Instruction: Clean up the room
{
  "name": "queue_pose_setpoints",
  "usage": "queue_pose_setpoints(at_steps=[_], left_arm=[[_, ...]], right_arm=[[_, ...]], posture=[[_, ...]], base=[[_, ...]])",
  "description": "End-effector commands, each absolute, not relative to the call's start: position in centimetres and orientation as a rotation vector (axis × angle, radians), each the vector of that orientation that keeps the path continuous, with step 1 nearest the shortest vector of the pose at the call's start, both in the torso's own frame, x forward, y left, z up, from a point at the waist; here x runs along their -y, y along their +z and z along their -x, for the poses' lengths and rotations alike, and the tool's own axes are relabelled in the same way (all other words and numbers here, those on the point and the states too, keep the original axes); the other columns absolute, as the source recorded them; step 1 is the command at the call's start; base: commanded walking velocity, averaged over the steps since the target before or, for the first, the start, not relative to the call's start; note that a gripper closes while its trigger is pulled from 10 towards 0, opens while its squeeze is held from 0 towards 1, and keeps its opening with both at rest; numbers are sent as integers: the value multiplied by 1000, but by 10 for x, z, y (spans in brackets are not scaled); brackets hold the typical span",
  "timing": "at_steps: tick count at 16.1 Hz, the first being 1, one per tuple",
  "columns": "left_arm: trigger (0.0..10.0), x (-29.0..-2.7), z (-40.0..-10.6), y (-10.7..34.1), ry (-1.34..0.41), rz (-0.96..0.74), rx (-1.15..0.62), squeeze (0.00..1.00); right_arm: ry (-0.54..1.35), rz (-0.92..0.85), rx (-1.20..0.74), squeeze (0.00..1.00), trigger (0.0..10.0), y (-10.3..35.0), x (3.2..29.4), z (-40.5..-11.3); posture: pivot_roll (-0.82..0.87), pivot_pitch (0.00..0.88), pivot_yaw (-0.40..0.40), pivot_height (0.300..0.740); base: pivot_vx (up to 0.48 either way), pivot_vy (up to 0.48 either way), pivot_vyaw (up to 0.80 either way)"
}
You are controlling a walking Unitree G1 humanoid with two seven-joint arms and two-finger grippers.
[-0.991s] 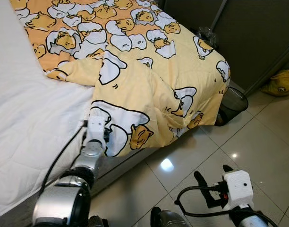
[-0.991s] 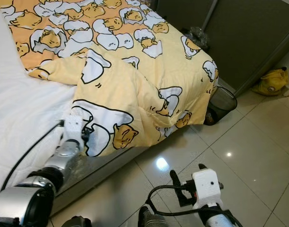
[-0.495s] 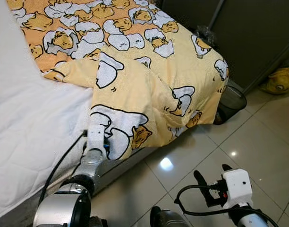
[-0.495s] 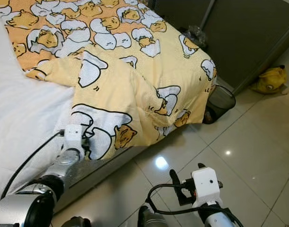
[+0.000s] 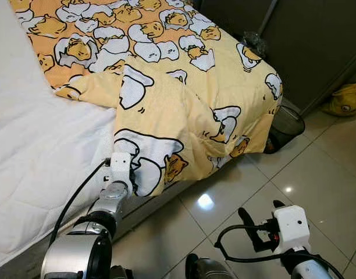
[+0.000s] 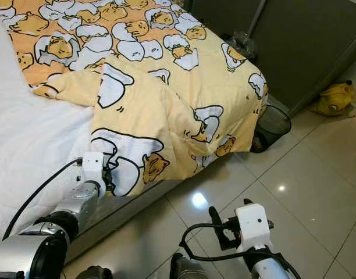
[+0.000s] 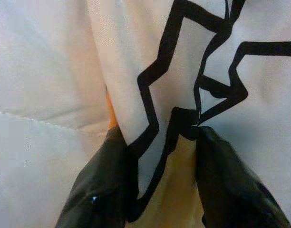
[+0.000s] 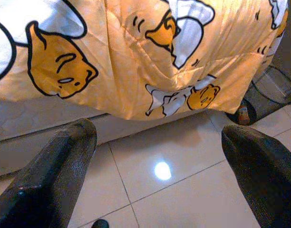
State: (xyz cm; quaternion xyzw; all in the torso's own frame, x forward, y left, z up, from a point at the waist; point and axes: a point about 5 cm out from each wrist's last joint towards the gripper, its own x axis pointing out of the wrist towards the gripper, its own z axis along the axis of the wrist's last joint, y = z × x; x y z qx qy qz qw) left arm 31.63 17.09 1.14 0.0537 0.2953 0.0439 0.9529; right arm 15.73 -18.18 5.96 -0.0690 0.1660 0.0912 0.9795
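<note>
We saw a soft matt cloth blanket, quilted white mattress, and glossy tiled floor.

The silver left arm reaches forward, its black two-fingered left gripper pinched closed on fabric. The silver right arm is held low, its right gripper spread wide and holding nothing.

Wastebasket half behind quilt

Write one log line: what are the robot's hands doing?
left hand: shut on blanket edge | right hand: open, above floor
</note>
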Motion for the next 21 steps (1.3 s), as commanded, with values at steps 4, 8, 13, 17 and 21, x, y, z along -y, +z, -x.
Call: queue_pose_setpoints(at_steps=[4, 8, 13, 17, 21], left_arm=[[0, -170, -307, 1, 32, -200, -649, 0], [0, -177, -308, 4, -1, -251, -620, 0], [10000, -180, -295, -7, -274, -385, -672, 0], [10000, -176, -280, -17, -417, -359, -668, 0], [10000, -181, -285, -12, -354, -321, -615, 0]], right_arm=[[155, 153, -340, 0, 10000, 58, 190, -162], [170, 150, -329, 0, 10000, 55, 187, -172], [197, 149, -319, 0, 10000, 51, 184, -185], [214, 136, -309, 0, 10000, 45, 177, -202], [226, 135, -292, 0, 10000, 42, 173, -212]], posture=[[-223, 123, -96, 740], [-208, 94, -82, 740], [-172, 55, -76, 740], [-119, 15, -47, 740], [-101, 0, -30, 740]], base=[[0, 0, 0], [0, 0, 0], [0, 0, 0], [0, 0, 0], [0, 0, 0]])
